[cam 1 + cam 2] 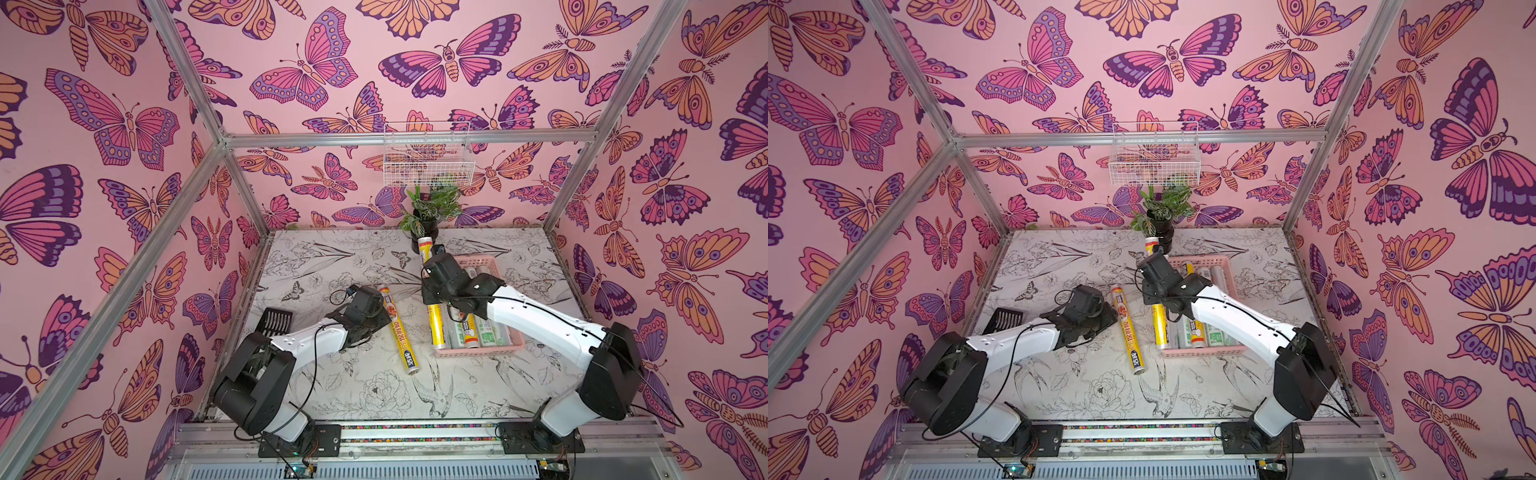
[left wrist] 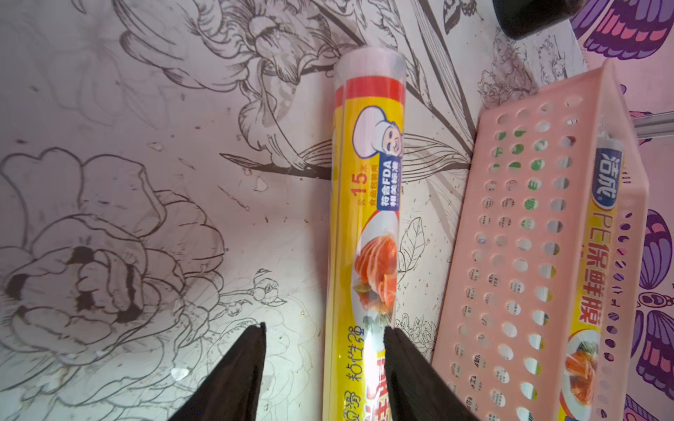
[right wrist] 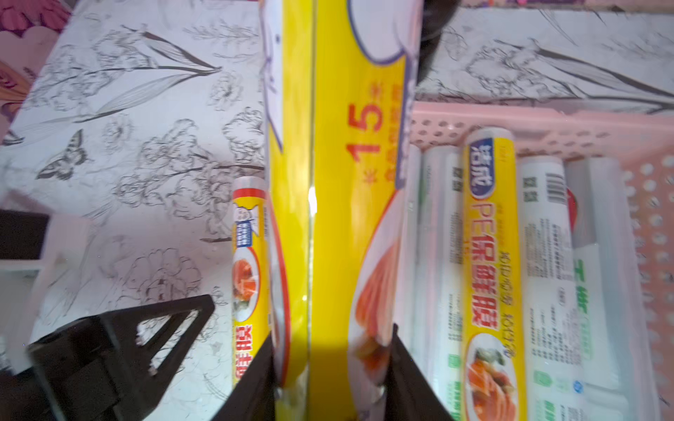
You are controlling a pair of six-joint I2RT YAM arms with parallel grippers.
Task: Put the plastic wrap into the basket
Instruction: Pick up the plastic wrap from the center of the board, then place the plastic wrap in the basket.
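**Bimanual cell, seen from above and from both wrists.** The left arm (image 1: 307,336) rises from its base at the near edge, folds at a raised elbow and reaches low across the tabletop (image 1: 332,270). Its wrist sits at the far half of the loose yellow roll (image 1: 397,328). In the left wrist view the left pincer (image 2: 324,328) is spread. One fingertip overlaps the roll's edge and the other stands clear of it, with bare tabletop showing between that fingertip and the roll.

The loose yellow roll lies flat on the tabletop, just left of the pink basket (image 1: 478,353) and roughly parallel to its long side, without touching it.

The right arm (image 1: 540,320) bends at an elbow near the right wall, and its forearm runs leftward over the basket. The right pincer (image 3: 332,371) points downward and pinches the held yellow roll (image 1: 436,328) at mid-length, with a finger pressed to each flank. This roll runs along the basket's left wall, its far end projecting beyond the basket toward the potted plant (image 1: 428,216). Whether it touches the rim cannot be told.

The stored rolls (image 3: 547,255), one yellow-labelled and the rest silvery with green print, lie side by side lengthwise inside the basket. A black slotted scoop (image 1: 274,320) lies near the left wall, and a white wire basket (image 1: 428,158) hangs on the back wall.
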